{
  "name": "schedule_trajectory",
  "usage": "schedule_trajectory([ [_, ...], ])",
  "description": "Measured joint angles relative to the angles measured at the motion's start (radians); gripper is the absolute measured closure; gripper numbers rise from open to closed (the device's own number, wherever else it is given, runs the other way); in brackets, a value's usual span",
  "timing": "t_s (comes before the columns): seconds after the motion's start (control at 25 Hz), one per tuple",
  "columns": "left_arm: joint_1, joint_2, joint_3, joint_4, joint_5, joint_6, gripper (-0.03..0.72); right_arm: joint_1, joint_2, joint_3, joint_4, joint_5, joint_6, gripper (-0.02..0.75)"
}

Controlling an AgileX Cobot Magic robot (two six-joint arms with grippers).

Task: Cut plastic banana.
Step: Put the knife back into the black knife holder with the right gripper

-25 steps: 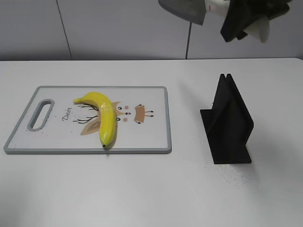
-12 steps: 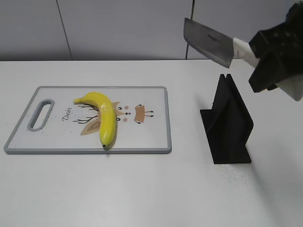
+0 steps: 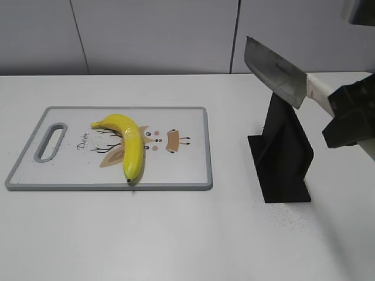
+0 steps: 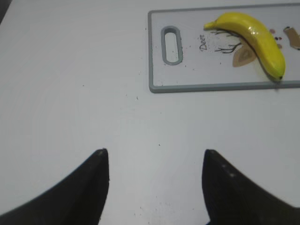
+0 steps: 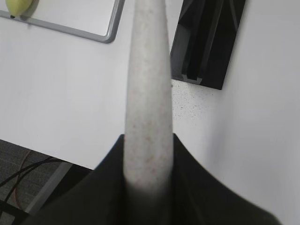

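Observation:
The yellow plastic banana (image 3: pixel 130 141) lies on the white cutting board (image 3: pixel 187 120), its dark tip near the front edge. It also shows in the left wrist view (image 4: pixel 255 37), and its tip shows in the right wrist view (image 5: pixel 19 5). My right gripper (image 3: pixel 345 111) is shut on the white handle (image 5: pixel 147 93) of a cleaver (image 3: pixel 275 71). It holds the cleaver in the air above the black knife stand (image 3: pixel 283 152), blade pointing up-left. My left gripper (image 4: pixel 152 157) is open and empty over bare table, left of and nearer than the board.
The cutting board (image 4: pixel 157 61) has a grey rim and a handle slot (image 3: pixel 51 140) at its left end. The black stand (image 5: pixel 206 40) sits right of the board. The table's front edge (image 5: pixel 61 157) shows in the right wrist view, with cables below.
My right gripper has come down and to the right with the cleaver, from the top of the view to just above the stand. The banana and board have not moved.

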Motion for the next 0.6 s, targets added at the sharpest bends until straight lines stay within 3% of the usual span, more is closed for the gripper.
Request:
schedule_trajectory([
  [0.6,-0.033,-0.054,0.035,0.016,-0.074,-0.011,0.098,0.0,-0.052,0.041,-0.12,-0.05,0.181,0.577],
])
